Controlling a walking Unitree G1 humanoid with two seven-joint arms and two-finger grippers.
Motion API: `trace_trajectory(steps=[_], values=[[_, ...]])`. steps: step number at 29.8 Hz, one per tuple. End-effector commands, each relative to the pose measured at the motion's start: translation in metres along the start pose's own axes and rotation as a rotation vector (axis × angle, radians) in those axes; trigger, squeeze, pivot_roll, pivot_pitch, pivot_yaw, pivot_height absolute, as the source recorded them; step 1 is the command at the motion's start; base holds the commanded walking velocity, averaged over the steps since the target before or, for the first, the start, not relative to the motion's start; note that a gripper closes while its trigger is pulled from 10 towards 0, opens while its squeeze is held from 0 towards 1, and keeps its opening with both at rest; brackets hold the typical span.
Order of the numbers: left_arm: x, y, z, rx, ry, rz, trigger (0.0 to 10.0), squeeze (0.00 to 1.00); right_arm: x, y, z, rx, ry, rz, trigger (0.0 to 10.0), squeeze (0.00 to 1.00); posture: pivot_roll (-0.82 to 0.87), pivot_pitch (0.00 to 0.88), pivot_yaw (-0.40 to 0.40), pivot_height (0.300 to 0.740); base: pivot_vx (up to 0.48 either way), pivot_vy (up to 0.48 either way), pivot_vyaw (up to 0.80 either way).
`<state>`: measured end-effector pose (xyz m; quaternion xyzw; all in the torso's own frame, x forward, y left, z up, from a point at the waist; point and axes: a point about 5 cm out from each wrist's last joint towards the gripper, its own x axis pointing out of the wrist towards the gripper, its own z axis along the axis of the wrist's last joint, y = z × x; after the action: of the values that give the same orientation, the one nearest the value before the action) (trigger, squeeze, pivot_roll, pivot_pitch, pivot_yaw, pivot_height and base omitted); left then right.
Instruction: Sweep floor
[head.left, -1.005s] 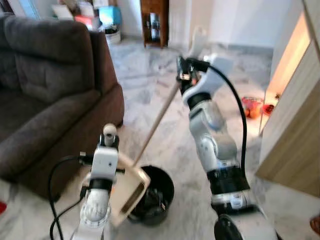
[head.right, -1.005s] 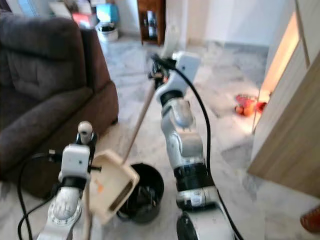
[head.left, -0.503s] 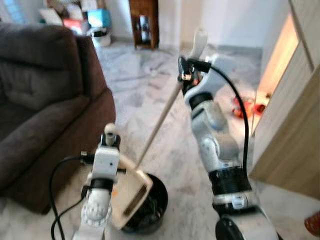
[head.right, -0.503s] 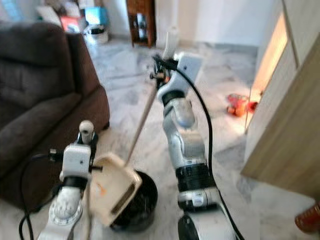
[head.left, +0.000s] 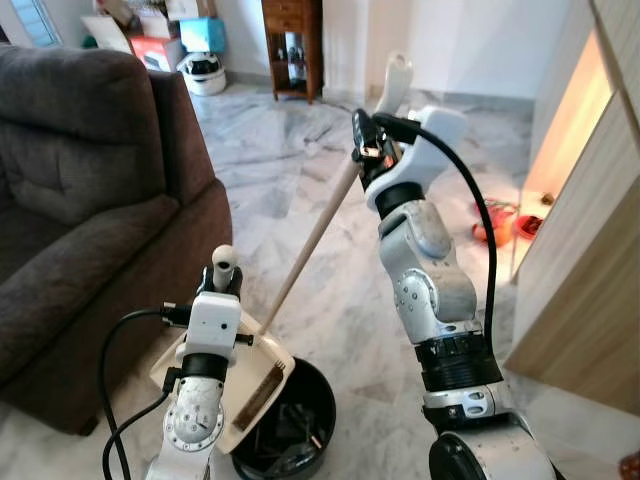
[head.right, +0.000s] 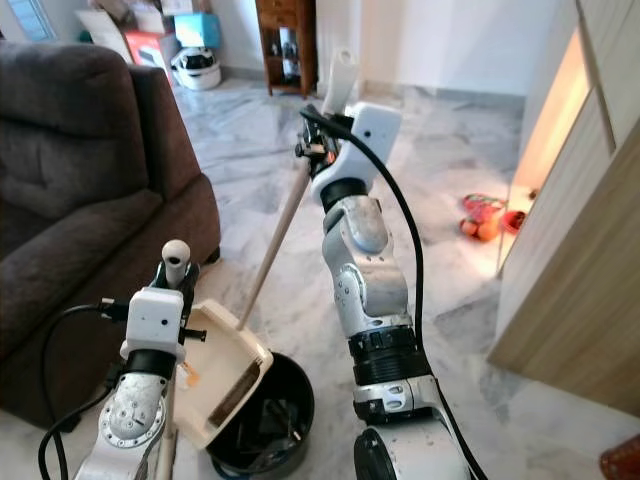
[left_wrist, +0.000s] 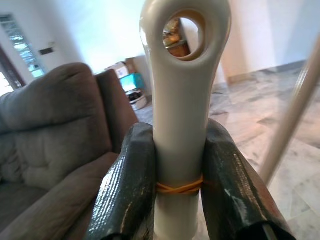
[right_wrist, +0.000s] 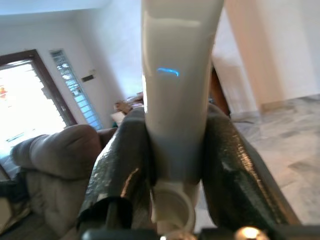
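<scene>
— Broom handle (head.left: 320, 225): what does it look like, and where is it?

— It is a long, pale cream pole standing upright in front of the robot and going down beside the dustpan. Its top ends in a wider cream grip (right_wrist: 177, 100), and the left gripper has its jaws clamped on that grip.

— And the dustpan?

— The dustpan (head.right: 222, 385) is cream, with an orange mark inside, and is tilted over a black bin (head.right: 270, 420) that has dark debris in it. Its long handle slants up in front of the robot. The right gripper has its jaws closed tight on that handle, one black finger on each side.

— What surrounds them?

— A dark brown sofa (head.left: 80, 200) stands on the robot's left, close beside the bin. The marble floor (head.left: 290, 140) runs ahead to a wooden cabinet (head.left: 295, 45) and some boxes (head.left: 150, 45). A wooden panel (head.left: 590, 270) stands on the right, with reddish items (head.left: 500, 220) on the floor near it.
</scene>
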<state>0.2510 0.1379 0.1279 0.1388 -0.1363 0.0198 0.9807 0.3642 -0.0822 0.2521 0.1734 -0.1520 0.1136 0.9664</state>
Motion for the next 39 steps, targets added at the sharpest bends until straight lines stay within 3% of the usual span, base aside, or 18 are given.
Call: trace_trajectory(steps=[1,16,30,39], values=[[0.001,0.004,0.006,0.009,-0.035,0.011,10.0,0.0,0.002,0.021,0.014,0.021,-0.071,0.064,10.0,0.0,-0.14,0.0,0.084,0.74,0.0,0.0,0.0],[0.0,0.004,0.005,0.007,-0.035,0.009,10.0,0.0,-0.016,0.053,0.013,-0.02,-0.181,0.194,10.0,0.0,-0.14,0.0,0.085,0.74,0.0,0.0,0.0],[0.001,0.003,0.005,0.008,-0.035,0.003,10.0,0.0,-0.046,0.084,0.01,-0.159,-0.306,0.394,10.0,0.0,-0.14,0.0,0.085,0.74,0.0,0.0,0.0],[0.001,0.002,0.005,0.008,-0.036,0.0,10.0,0.0,-0.062,0.092,0.009,-0.083,-0.322,0.397,10.0,0.0,-0.14,0.0,0.085,0.74,0.0,0.0,0.0]])
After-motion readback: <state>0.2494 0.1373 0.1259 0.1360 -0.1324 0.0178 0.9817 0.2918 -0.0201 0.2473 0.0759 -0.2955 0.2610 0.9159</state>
